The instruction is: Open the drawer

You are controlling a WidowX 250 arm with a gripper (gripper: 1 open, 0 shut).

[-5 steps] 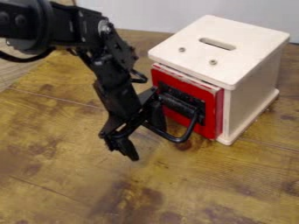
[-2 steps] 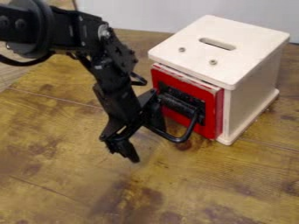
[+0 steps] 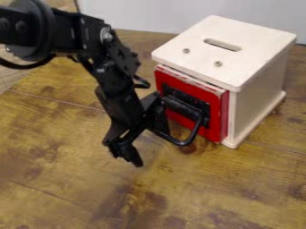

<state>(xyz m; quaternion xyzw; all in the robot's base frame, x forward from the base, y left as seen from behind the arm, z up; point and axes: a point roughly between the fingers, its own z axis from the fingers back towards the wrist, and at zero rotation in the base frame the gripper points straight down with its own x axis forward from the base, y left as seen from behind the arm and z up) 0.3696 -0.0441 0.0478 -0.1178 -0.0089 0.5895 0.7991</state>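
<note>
The drawer (image 3: 180, 88) is a red box, standing a little way out of the cream-white cube housing (image 3: 245, 67). Its black loop handle (image 3: 182, 125) juts toward the lower left. My black gripper (image 3: 143, 141) hangs steeply downward right at the handle's left end, open. One finger (image 3: 131, 156) reaches down to the table left of the loop. The other sits against the loop's near bar; whether it touches the bar I cannot tell. Nothing is clamped between the fingers.
The housing has a slot (image 3: 221, 43) on its top and stands at the right of a worn wooden table (image 3: 60, 179). My arm (image 3: 72, 40) comes in from the upper left.
</note>
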